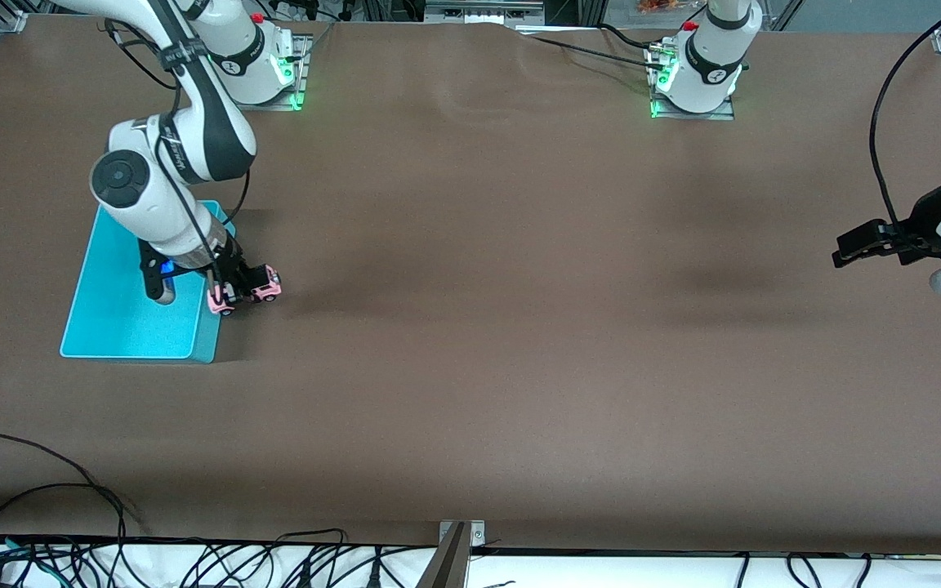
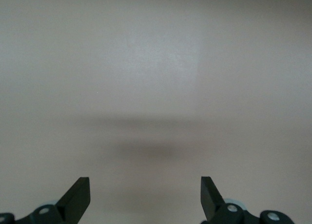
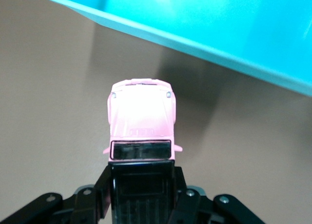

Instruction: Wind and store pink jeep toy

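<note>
So, pink jeep toy (image 1: 251,290) at middle-left of the front frame, clamped by its black rear in the right gripper (image 1: 235,286) just beside the cyan bin (image 1: 123,314), with the left gripper (image 1: 850,249) waiting wide apart at the right edge.

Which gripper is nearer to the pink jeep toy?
Right. The right gripper is shut on the pink jeep toy beside the cyan bin; the left gripper waits open at the left arm's end of the table.
</note>
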Action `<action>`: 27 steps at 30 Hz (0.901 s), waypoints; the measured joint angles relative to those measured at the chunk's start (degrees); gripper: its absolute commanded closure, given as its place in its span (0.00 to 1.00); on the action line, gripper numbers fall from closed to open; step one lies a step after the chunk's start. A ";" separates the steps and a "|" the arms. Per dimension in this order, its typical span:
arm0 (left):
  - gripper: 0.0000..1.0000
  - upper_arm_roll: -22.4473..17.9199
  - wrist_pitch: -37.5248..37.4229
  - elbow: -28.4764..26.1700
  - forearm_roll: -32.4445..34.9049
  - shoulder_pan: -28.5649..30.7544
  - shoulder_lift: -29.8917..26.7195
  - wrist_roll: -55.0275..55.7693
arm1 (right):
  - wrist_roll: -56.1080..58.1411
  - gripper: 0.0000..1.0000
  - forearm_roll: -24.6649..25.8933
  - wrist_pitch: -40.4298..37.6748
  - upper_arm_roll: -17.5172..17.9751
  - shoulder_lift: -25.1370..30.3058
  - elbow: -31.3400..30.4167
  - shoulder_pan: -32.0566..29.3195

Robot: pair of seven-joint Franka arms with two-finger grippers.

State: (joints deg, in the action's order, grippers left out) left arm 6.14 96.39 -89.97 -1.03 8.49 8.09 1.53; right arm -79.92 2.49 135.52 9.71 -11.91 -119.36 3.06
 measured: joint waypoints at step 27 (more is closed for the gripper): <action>0.00 0.00 0.00 -0.05 0.00 0.00 0.00 0.00 | 50.06 1.00 0.02 -13.87 -12.69 4.61 2.80 -1.41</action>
State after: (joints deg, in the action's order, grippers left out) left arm 6.14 96.39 -90.02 -1.03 8.49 8.09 1.53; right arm -29.86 2.51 121.65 -2.99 -7.31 -116.56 1.65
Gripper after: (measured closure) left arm 0.000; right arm 0.480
